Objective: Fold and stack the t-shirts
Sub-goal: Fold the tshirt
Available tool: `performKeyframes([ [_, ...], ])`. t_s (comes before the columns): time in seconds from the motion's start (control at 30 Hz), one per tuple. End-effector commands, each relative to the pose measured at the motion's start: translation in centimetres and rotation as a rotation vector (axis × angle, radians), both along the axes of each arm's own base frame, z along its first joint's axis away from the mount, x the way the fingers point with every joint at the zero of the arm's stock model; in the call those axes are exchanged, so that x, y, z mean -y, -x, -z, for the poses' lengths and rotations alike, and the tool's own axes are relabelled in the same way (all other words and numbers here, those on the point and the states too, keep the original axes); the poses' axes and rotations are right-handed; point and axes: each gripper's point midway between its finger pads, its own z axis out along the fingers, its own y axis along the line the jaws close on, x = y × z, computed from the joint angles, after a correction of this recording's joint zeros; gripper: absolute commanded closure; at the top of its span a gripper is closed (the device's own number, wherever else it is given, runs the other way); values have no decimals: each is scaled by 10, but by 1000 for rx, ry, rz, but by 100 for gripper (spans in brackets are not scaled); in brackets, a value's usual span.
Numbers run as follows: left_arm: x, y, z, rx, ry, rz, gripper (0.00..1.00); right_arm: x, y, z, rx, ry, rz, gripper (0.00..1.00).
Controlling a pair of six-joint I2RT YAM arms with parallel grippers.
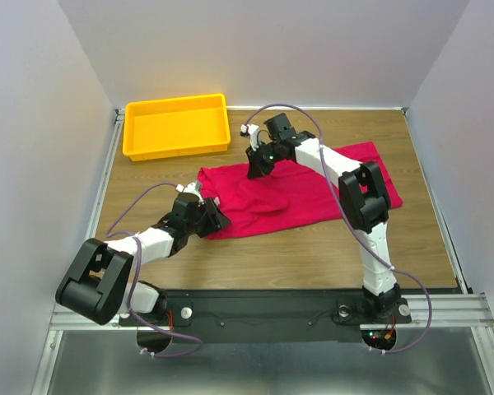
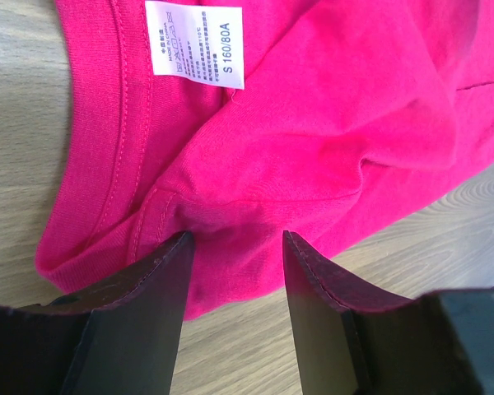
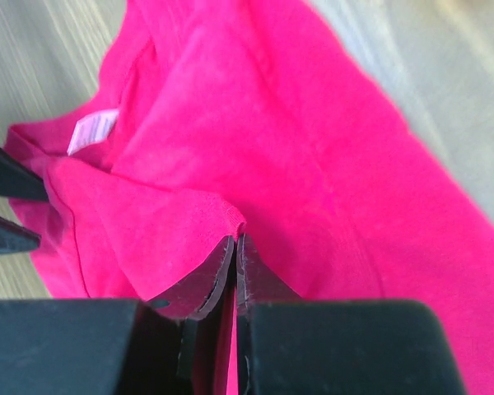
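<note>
One crimson-pink t-shirt lies at the worktop centre and spreads toward 3 o'clock. It is wrinkled and not yet a rectangle. No folded stack is in view.

Judgement: early, with the first fold in hand. The remaining folds and the stacking are all left.

- **Right claw**: clenched on a raised pinch of cloth in the shirt's upper-left part, in from the edge.
- **Left claw**: released, jaws astride the cloth edge below the neck label, at the shirt's 8 o'clock corner.
- **Yellow plastic tray**: at 11 o'clock, nothing inside.
</note>
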Motion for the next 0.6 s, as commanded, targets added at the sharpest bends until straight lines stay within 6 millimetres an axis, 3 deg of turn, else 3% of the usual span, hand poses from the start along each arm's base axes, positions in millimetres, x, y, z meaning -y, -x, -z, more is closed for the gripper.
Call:
performKeyframes([
  [0.0, -6, 5, 12, -32, -49, 7, 41, -14, -16, -27, 82, -36, -1, 92],
  [0.37, -6, 4, 15, -42, -55, 8, 41, -32, -48, -31, 207, -9, -1, 91],
  [0.57, -6, 3, 16, -44, -57, 10, 41, -39, -52, -23, 232, 16, -5, 84],
])
